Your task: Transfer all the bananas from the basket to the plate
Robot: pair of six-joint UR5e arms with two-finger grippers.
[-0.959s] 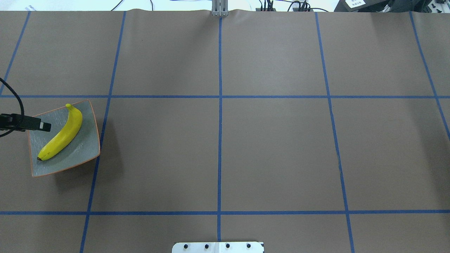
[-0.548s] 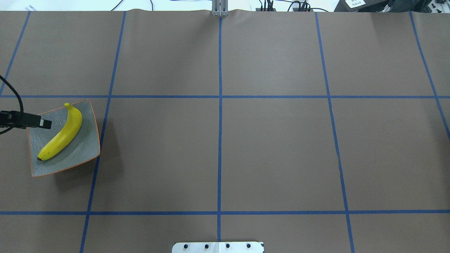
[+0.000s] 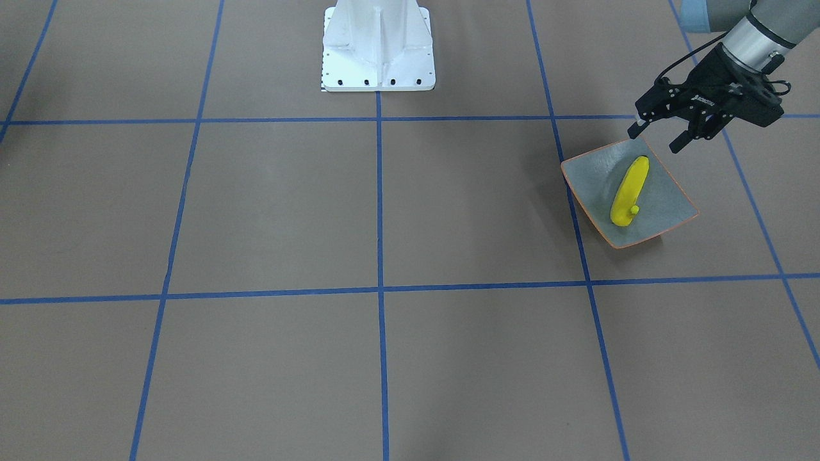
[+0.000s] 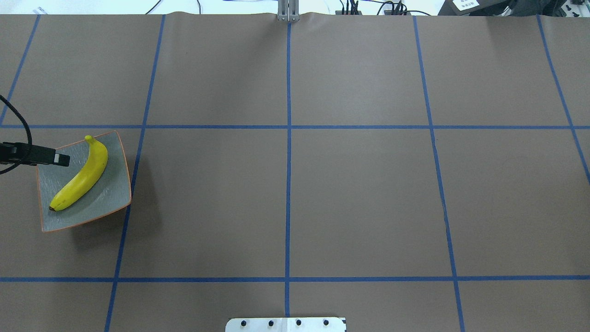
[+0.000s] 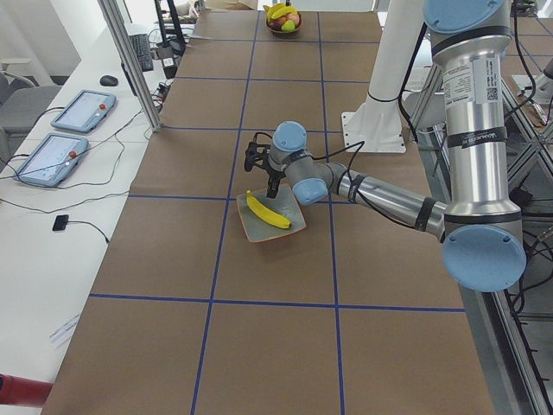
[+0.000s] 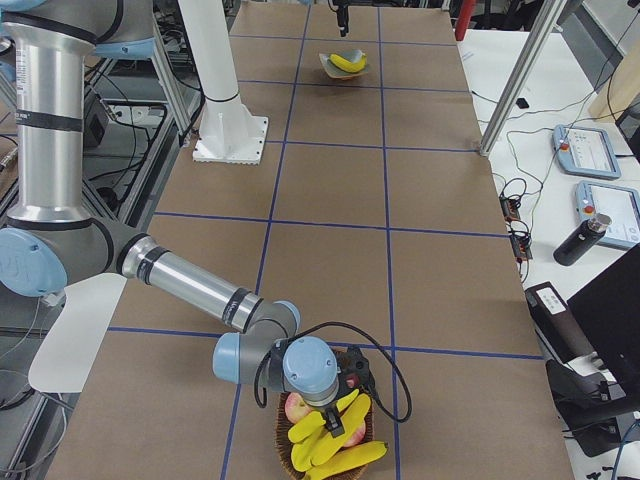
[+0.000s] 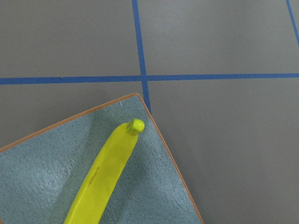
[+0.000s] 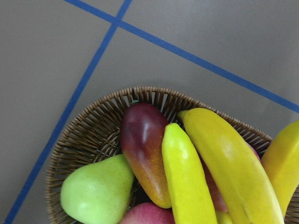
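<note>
One yellow banana (image 3: 628, 189) lies on the square grey-green plate (image 3: 669, 202) with its orange rim. Both show in the overhead view, the banana (image 4: 82, 176) across the plate (image 4: 108, 196). My left gripper (image 3: 657, 136) hangs open and empty just above the plate's robot-side edge; one finger (image 4: 57, 159) shows overhead. Four more bananas (image 8: 191, 182) lie in the wicker basket (image 8: 91, 135) at the table's other end. My right gripper (image 6: 345, 392) is low over that basket (image 6: 284, 440); it is open.
The basket also holds a green pear (image 8: 96, 191), a dark red fruit (image 8: 142, 144) and a reddish apple (image 6: 298, 408). The white robot base (image 3: 378, 48) stands at the table's middle edge. Blue tape lines cross the brown table.
My left gripper's finger has drifted slightly toward the far side over the plate's edge. The banana on the plate has barely shifted.
</note>
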